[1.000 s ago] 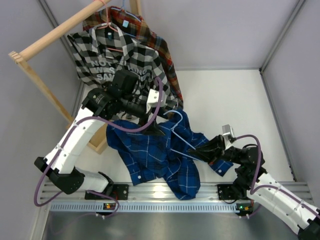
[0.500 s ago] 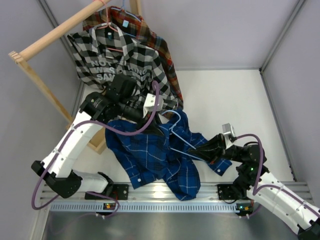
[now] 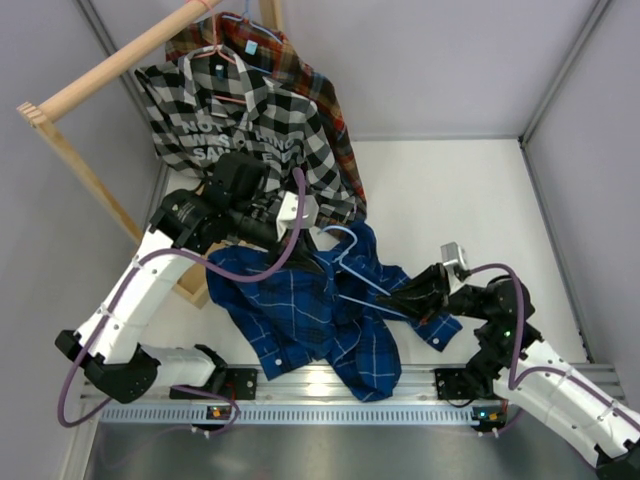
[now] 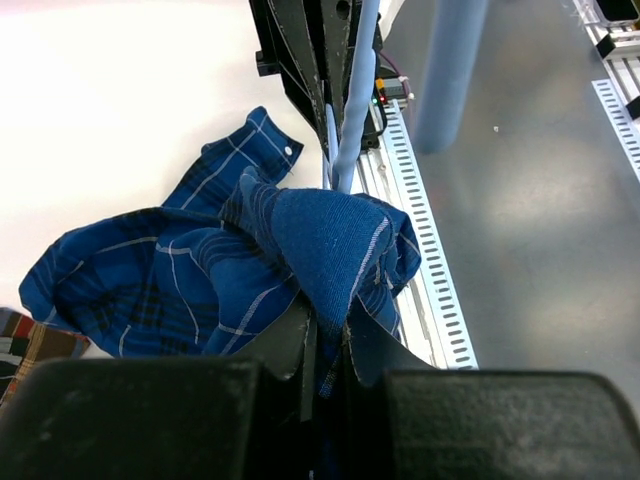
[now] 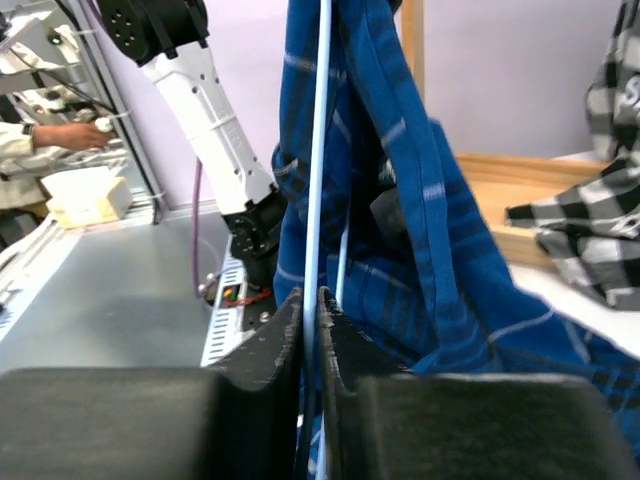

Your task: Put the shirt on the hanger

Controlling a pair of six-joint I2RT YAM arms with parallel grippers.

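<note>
One dark-blue plaid shirt (image 3: 300, 310), one light-blue wire hanger (image 5: 318, 150) touching it. Left gripper (image 4: 322, 335) jaws pinched the shirt; right gripper (image 5: 311, 300) jaws pinched the hanger.

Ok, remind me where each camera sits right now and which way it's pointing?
Top view: fixed above and behind the bases, looking down at the table; both arms show, left tool on the shirt, right tool on the hanger.
Left wrist: looks past its own fingers, pinched on shirt cloth, toward the right tool and rail.
Right wrist: looks past its fingers, clamped on the hanger wire, toward the left arm.
Shared: both wrist views show shirt and hanger.
</note>
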